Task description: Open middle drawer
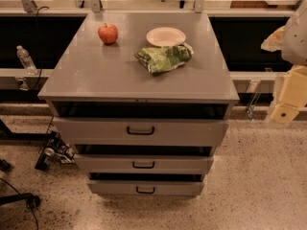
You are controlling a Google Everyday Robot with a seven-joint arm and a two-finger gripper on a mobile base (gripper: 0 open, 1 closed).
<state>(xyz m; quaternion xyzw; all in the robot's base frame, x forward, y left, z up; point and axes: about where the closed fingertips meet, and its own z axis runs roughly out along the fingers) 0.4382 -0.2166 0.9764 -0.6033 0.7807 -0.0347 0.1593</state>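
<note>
Middle drawer [143, 164], flat grey metal; jaws far right.

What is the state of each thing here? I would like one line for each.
middle drawer: looks shut, handle untouched
top drawer: looks shut
bottom drawer: looks shut
apple: whole, upright
plate: empty, lying flat
green bag: crumpled, lying down
gripper: at the right edge, beside the cabinet, away from all drawers
</note>
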